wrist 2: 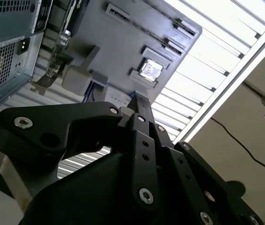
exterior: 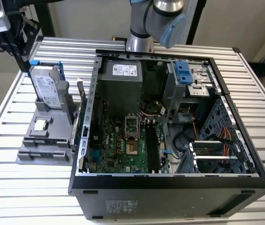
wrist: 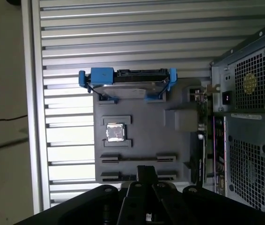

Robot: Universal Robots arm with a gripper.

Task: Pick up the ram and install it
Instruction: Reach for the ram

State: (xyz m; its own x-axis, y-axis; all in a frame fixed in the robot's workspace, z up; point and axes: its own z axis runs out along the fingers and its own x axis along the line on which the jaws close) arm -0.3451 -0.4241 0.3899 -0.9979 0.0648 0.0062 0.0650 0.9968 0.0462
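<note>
The gripper (wrist: 146, 172) has its fingers closed together, tips meeting, in the first wrist view; the second wrist view shows the gripper (wrist 2: 139, 104) the same way; whether anything thin is nipped between the tips cannot be told. In the upper left of the exterior view its black body hangs high above the hard drive (exterior: 46, 89); the drive stands tilted in a blue bracket (exterior: 33, 63) on a grey holder (exterior: 29, 157), at the exterior view's left on the slatted table (exterior: 11, 187); a square processor (exterior: 40, 125) lies flat on the holder, just below the drive in the frame; beyond it are two slotted rows (wrist: 110, 159), grey between their end pieces in the first wrist view, with the fingertips in front of one row; a card (exterior: 81, 117) stands on edge between the holder and the open computer case (exterior: 170, 192), which takes the centre and right of the frame; inside, the green motherboard (exterior: 118, 150) lies flat at lower centre with its open socket (exterior: 131, 125); just right of the socket a long dark strip (exterior: 151, 146) sits among the memory slots, its long axis running up and down the frame; whether that strip is the ram seated on edge or a bare slot cannot be told, so the ram's place and heading stay uncertain.
</note>
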